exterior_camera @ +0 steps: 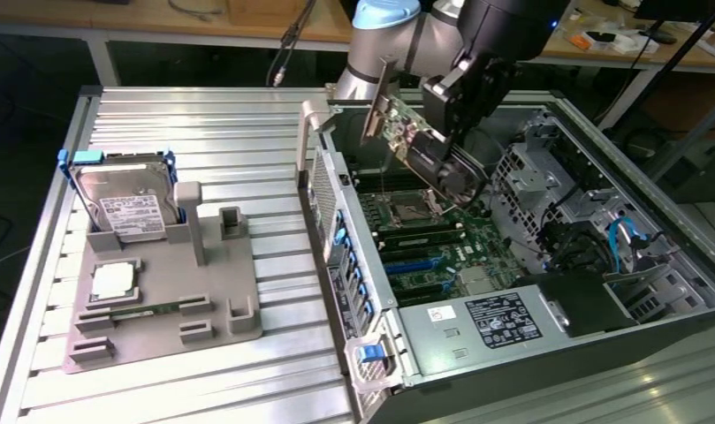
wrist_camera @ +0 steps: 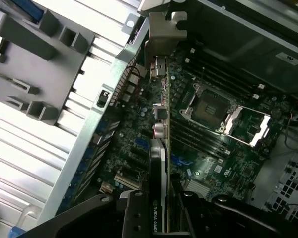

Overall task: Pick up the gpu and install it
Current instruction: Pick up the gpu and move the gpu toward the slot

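The gpu (exterior_camera: pixel 419 148), a green card with a black cooler and a silver end bracket, hangs tilted above the open computer case (exterior_camera: pixel 333 221). My gripper (exterior_camera: pixel 454 124) is shut on it from above, near the cooler end. In the wrist view the gpu (wrist_camera: pixel 159 163) runs edge-on away from my gripper (wrist_camera: pixel 160 210), with a black finger (wrist_camera: pixel 134 218) on either side of it. Its bracket end reaches toward the case's rear wall, and below the card lies the motherboard (wrist_camera: pixel 198 158). The card is clear of the board.
A CPU socket (exterior_camera: pixel 399 209) and memory slots lie under the card, with the power supply (exterior_camera: pixel 487 322) at the case's near end. On the exterior view's left, a grey fixture (exterior_camera: pixel 156 300) holds a blue-framed hard drive (exterior_camera: pixel 127 208), a chip (exterior_camera: pixel 113 281) and a memory stick (exterior_camera: pixel 139 309).
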Motion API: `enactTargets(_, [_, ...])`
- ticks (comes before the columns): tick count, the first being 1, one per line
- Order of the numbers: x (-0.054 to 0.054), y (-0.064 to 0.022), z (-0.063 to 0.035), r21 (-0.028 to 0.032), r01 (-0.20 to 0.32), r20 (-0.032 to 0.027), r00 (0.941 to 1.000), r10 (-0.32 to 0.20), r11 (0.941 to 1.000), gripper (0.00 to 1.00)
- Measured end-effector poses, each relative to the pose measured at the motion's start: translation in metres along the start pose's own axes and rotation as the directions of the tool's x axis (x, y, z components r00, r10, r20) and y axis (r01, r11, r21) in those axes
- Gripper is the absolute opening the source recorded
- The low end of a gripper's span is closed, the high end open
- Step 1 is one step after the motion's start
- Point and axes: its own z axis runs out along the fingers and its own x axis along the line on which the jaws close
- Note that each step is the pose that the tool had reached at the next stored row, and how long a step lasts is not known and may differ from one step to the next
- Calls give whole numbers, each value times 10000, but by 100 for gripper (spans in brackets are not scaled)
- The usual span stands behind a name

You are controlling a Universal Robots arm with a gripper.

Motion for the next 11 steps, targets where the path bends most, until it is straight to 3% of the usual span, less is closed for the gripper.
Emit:
enactTargets(8, [-40, -21, 49, 26, 883, -17, 9961, -883, 9961, 27])
enactTargets(11, [-46, -25, 52, 35, 1386, -24, 9903, -1386, 9903, 27])
